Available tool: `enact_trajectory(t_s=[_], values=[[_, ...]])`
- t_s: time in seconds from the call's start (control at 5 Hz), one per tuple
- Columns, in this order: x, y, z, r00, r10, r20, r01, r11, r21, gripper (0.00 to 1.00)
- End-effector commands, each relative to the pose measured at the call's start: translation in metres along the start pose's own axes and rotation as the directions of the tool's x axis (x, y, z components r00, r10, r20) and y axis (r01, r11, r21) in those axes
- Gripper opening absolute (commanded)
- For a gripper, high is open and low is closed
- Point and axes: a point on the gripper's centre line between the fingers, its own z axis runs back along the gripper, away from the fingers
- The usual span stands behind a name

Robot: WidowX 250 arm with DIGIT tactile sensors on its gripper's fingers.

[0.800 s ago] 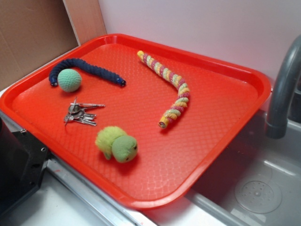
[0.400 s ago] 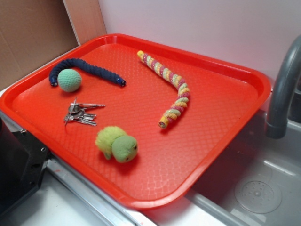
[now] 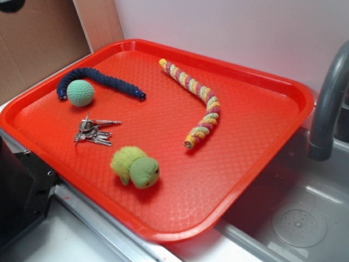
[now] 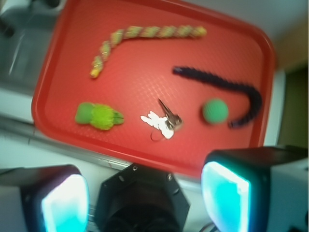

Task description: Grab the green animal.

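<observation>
The green animal (image 3: 135, 166) is a small lime-green plush with a darker round head. It lies on the near part of the red tray (image 3: 245, 125), head toward the sink. In the wrist view the green animal (image 4: 98, 115) shows at the left of the tray (image 4: 145, 63), far below my gripper (image 4: 145, 198). The gripper hangs high over the tray's near edge. Its two glowing pads (image 4: 65, 205) stand wide apart with nothing between them, so it is open. In the exterior view only a dark tip of the arm (image 3: 11, 4) shows at the top left corner.
Also on the tray lie a mint-green ball (image 3: 80, 93), a dark blue crocheted snake (image 3: 103, 79), a bunch of keys (image 3: 94, 132) and a striped snake (image 3: 199, 98). A grey faucet (image 3: 327, 109) and sink (image 3: 294, 218) are at the right. A black block (image 3: 22, 191) sits front left.
A dark part of the arm has come into the top left corner of the exterior view. The things on the tray have not moved.
</observation>
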Motion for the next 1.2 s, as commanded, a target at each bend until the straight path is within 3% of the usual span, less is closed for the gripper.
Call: enact_trajectory(t_s=[0.0, 0.4, 0.6, 0.8, 1.0], values=[[0.019, -0.013, -0.022, 0.869, -0.480, 0.119, 0.487, 0.872, -0.039, 1.00], [0.036, -0.016, -0.065, 0.591, -0.795, 0.137, 0.806, 0.584, -0.094, 1.00], [0.043, -0.022, -0.089, 0.554, -0.828, 0.088, 0.832, 0.548, -0.085, 1.00], [0.043, -0.031, -0.110, 0.451, -0.890, 0.068, 0.892, 0.447, -0.068, 1.00], [0.038, -0.042, -0.128, 0.389, -0.920, 0.046, 0.919, 0.385, -0.081, 1.00]])
